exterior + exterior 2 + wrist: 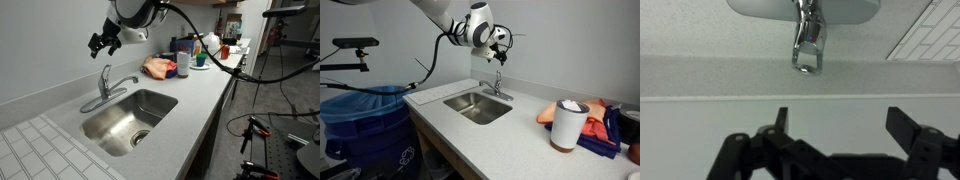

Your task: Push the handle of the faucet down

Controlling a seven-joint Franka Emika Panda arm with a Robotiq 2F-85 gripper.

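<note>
Hand [840, 120], spread, above handle [809, 52]

Your count, exterior views: one faucet [106, 90], one handle [106, 71], and one steel basin [112, 122] at the faucet's 5 o'clock. One gripper [101, 42] with two fingers [902, 122]. One blue bin [365, 120]. One lidded tumbler [568, 125].

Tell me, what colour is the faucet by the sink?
Shiny silver chrome. The faucet shows best in an exterior view.
</note>
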